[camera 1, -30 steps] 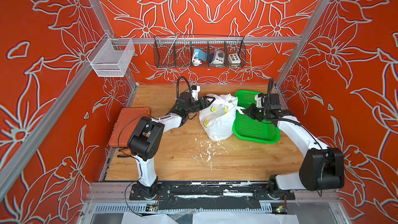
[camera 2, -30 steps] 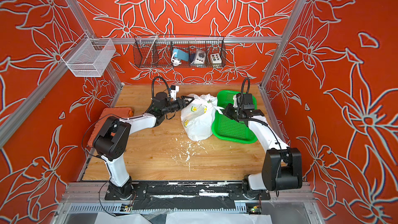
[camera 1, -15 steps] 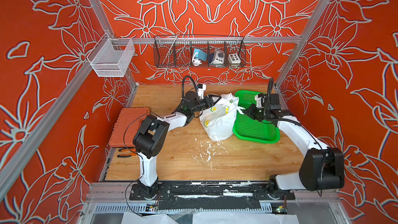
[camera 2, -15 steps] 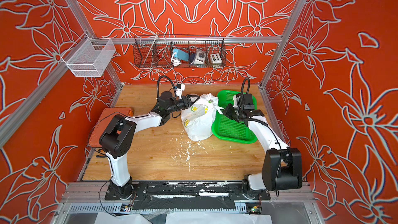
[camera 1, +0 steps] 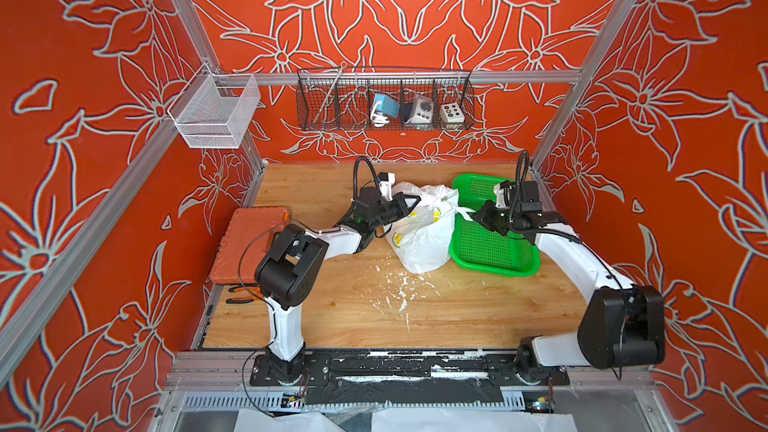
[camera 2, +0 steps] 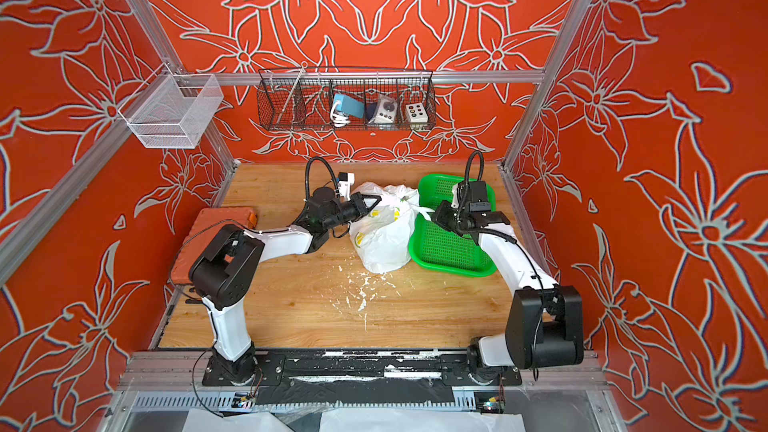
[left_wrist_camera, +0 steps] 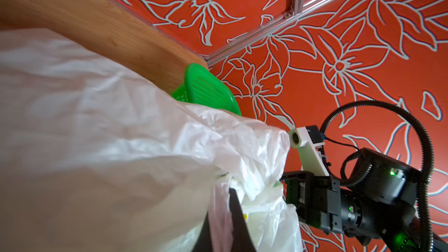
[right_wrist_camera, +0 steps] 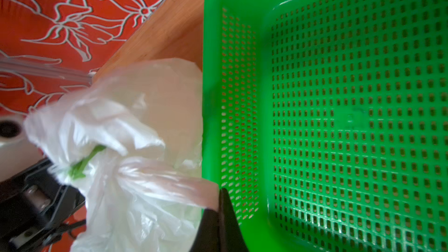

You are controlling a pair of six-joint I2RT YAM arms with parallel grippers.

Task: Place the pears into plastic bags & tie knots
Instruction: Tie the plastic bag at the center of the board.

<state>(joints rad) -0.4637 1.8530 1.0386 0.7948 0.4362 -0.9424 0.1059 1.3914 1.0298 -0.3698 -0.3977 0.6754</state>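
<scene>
Plastic bag (camera 1: 424, 243) was being tied: one handle strip was clamped by the left gripper (camera 1: 411, 202), the other by the right gripper (camera 1: 477, 214), with the bunched neck stretched between them. A firm outward pull was judged to be called for next. No pears were seen, presumably bagged; a green tray (camera 1: 490, 251) lay beneath the right gripper.

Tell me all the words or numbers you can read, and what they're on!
No words or numbers can be read.
The green mesh tray has a moulded mark, too blurred.
The button box in the wire basket: any labels too small.
The plastic bag shows only fruit pictures.
</scene>
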